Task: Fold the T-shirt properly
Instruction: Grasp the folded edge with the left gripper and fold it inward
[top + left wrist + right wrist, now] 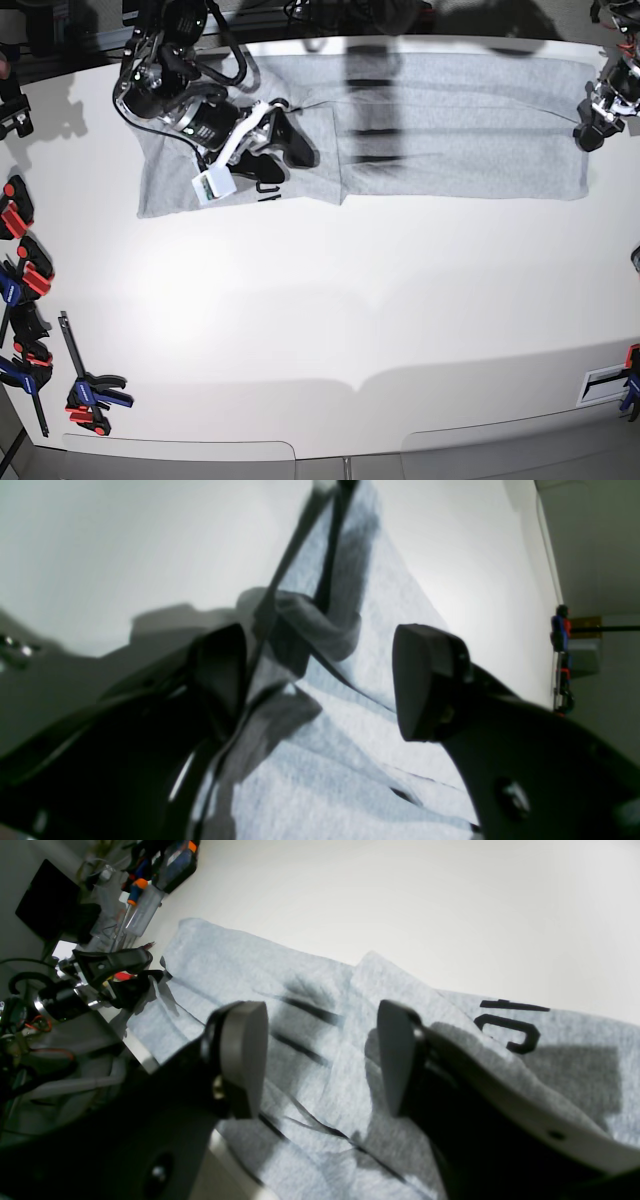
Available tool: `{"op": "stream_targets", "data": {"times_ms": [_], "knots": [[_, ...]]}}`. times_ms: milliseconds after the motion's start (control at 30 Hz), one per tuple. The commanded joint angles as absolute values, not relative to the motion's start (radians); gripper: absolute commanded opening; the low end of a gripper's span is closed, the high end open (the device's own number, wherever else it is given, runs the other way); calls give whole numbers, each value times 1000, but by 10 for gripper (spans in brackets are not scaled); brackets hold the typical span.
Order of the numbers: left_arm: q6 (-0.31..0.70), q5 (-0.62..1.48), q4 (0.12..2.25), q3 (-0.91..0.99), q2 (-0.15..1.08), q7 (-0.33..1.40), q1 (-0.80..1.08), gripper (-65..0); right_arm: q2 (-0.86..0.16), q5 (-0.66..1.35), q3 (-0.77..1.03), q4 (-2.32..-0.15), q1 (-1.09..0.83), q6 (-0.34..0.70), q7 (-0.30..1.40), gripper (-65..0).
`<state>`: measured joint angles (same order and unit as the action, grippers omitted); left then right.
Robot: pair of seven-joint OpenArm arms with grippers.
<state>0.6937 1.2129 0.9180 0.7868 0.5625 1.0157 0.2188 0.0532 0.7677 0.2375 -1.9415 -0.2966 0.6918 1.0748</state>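
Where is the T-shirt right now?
In the base view, the T-shirt lies spread along the table's far edge, between the right gripper at its left end and the left gripper at its right.

Light heather-grey T-shirt point(460, 120), spread as a long flat band along the far edge of the white table, stretching nearly from side to side. Folded over on itself near the middle, with one layer's edge lying across the other. Black block lettering point(510, 1027) showing on one upturned part, only partly readable. Shallow creases and dark fold lines running along the cloth point(350, 760).
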Motion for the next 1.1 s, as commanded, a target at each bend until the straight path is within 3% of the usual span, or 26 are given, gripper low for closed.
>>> {"op": "stream_targets", "data": {"times_ms": [0, 433, 500, 600, 633, 800, 1067], "knots": [[698, 1209, 925, 790, 578, 1029, 219, -226, 56, 796, 236, -1962, -288, 698, 1055, -320], [698, 1210, 925, 655, 554, 924, 212, -243, 56, 796, 236, -1962, -288, 698, 1055, -320], [698, 1210, 925, 654, 555, 902, 213, -320, 56, 796, 236, -1962, -288, 698, 1055, -320], [698, 1222, 925, 654, 555, 887, 213, -590, 56, 786, 236, -1962, -287, 698, 1051, -320], [698, 1248, 925, 654, 555, 888, 213, -650, 56, 778, 236, -1962, -284, 698, 1049, -320], [698, 1484, 934, 654, 546, 985, 213, -650, 56, 696, 237, -1962, -277, 698, 1007, -321], [698, 1484, 1140, 654, 425, 1198, 237, -650, 55, 602, 369, -1962, -277, 652, 943, -321]]}}
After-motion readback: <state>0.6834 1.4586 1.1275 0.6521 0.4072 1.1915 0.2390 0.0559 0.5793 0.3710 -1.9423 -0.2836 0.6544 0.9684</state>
